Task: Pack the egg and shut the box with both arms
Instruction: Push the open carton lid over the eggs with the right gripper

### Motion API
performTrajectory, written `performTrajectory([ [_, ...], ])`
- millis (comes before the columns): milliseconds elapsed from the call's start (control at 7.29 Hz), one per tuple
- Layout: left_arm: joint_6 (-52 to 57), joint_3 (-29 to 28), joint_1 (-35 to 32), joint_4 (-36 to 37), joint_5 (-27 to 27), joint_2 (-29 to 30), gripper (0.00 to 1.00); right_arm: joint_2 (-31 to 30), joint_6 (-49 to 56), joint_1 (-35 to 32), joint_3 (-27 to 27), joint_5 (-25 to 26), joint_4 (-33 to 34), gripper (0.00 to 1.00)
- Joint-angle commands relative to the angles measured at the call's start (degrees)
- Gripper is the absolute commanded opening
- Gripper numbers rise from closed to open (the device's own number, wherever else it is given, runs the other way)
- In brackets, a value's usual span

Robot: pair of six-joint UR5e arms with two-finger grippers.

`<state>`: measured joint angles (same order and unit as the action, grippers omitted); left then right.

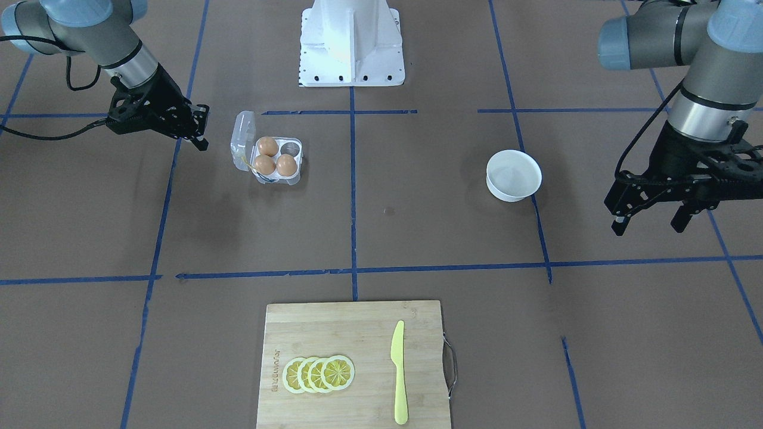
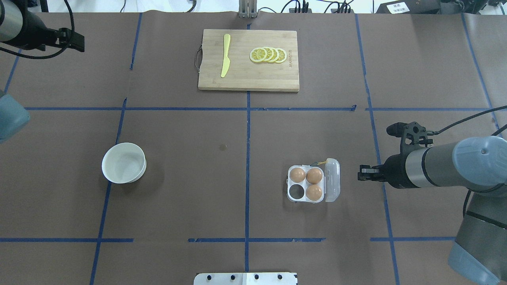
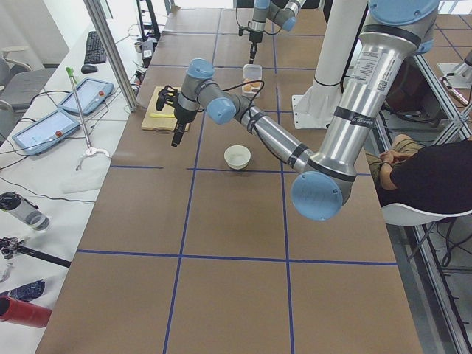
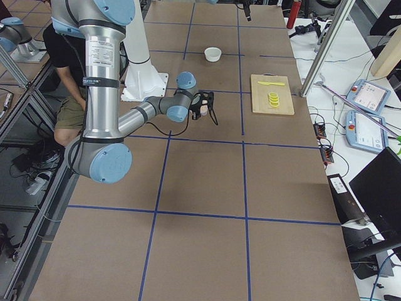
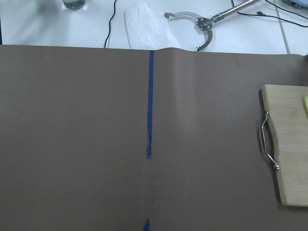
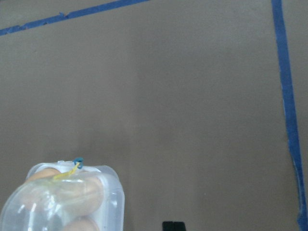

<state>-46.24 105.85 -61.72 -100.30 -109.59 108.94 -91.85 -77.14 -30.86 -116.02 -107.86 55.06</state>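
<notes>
The clear egg carton (image 1: 296, 174) sits on the robot's right half of the table with its lid (image 1: 243, 140) hinged open. Three orange-brown eggs (image 1: 267, 146) fill three cells and one cell (image 1: 290, 149) is empty. The carton also shows in the overhead view (image 2: 288, 189). A yellow string (image 2: 323, 162) hangs at the lid. My right gripper (image 1: 201, 140) hovers just beside the open lid, apart from it, and looks shut and empty; its tip shows in the right wrist view (image 6: 173, 225). My left gripper (image 1: 651, 225) is open and empty, far away past the bowl.
An empty white bowl (image 1: 514, 174) stands on the robot's left half. A wooden cutting board (image 1: 334, 333) at the far edge carries lemon slices (image 1: 319, 374) and a yellow knife (image 1: 398, 375). The white pedestal (image 1: 351, 47) stands at the robot's base.
</notes>
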Motion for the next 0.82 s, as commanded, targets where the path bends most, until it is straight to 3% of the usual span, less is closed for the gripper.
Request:
performTrajectory([
  [0,0.54,0.14,-0.41,-0.07,-0.1,-0.83,1.0,0.88,-0.03,1.32,0.0,0.2,0.31,0.0],
  [686,1.16,0.23,-1.91,-0.07,-0.19,-1.01,1.0,13.85,-0.03,4.13,2.19,-0.33,8.91,0.0],
])
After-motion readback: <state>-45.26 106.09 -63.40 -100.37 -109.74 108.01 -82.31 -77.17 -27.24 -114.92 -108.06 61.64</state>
